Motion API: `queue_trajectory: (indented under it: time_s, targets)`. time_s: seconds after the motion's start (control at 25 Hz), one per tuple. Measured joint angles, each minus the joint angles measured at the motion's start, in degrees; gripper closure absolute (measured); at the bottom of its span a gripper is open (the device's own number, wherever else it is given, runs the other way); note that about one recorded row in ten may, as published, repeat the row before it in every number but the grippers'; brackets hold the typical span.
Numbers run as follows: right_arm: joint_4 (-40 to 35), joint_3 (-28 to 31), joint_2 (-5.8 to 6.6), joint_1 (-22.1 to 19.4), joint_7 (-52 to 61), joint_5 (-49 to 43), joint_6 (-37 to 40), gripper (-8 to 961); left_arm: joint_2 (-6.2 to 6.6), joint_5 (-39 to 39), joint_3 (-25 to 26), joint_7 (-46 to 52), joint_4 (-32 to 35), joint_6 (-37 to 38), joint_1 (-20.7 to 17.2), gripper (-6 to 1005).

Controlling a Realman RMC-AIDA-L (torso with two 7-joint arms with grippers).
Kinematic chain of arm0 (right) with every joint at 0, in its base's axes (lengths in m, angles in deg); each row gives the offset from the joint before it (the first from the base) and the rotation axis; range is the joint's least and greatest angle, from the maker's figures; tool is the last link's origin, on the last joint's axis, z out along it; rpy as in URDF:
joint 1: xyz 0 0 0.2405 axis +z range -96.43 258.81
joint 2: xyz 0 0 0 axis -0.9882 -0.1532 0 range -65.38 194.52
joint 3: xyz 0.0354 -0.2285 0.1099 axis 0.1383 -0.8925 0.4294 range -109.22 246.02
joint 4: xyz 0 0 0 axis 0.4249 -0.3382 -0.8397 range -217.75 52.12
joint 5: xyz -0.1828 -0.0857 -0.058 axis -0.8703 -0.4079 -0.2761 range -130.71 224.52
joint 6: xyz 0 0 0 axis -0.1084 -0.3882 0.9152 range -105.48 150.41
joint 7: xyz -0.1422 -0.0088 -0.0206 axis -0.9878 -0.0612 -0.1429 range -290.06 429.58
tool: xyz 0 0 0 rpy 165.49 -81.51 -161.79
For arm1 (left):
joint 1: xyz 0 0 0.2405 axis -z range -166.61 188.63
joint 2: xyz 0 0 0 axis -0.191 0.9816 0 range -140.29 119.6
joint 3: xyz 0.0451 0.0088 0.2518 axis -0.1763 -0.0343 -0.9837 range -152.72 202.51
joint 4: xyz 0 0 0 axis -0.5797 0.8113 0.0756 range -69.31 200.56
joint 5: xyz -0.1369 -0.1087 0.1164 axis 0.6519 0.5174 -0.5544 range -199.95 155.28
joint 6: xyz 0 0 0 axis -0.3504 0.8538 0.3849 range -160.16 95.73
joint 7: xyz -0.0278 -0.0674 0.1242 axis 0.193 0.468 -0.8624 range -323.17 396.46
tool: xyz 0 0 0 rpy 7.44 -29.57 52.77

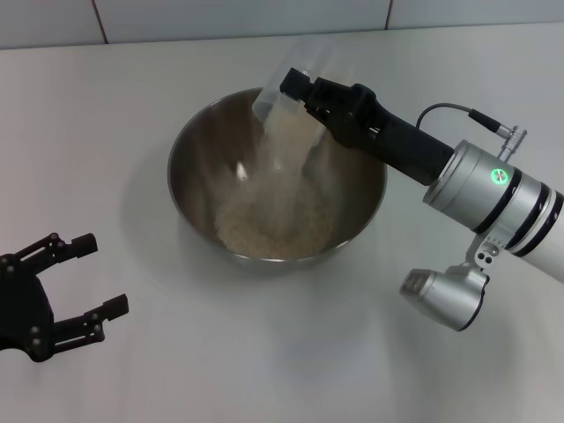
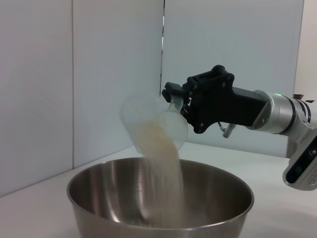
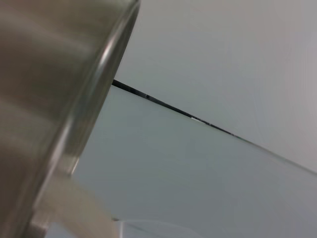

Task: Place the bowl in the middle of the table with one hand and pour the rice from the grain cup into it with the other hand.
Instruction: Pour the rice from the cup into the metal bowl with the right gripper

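Left gripper, black, two-pronged fingers: sits low over the near left corner of the plain white tabletop, prongs spread apart with nothing between them, pointing toward the centre. It is well apart from the bowl.

Large round stainless-steel mixing bowl: stands upright near the middle of the table, brushed inside facing up. A pale heap of small cream-coloured rice grains lies in its bottom; in the left wrist view the rim shows as a full ellipse, level.

Right arm: silver-grey tube with a green indicator light, entering from the right edge and reaching roughly level toward the bowl's far rim. A camera module hangs below its wrist, and a thin cable loops above the wrist joint. The black right gripper is over the far right part of the rim, clamped on the small clear plastic grain cup. The cup is tipped, mouth turned down toward the bowl's interior; in the left wrist view the cup is held above the rim, clear of it. A stream of rice falls from the mouth into the heap below.

Right wrist view: the bowl's outer wall fills one side, close up; own fingers not visible.

Surface: white, smooth, faint shadows round the bowl. Beyond the far edge, pale wall panels with dark vertical seams.
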Motion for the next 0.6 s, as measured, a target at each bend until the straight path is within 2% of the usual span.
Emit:
queue_trajectory:
  time_s: [0.6]
  targets:
    - [-1.08, 0.00, -0.10, 0.12, -6.60, -2.09, 0.14, 919, -0.07, -0.15, -0.04, 0.00, 0.00, -0.01, 0.09, 139]
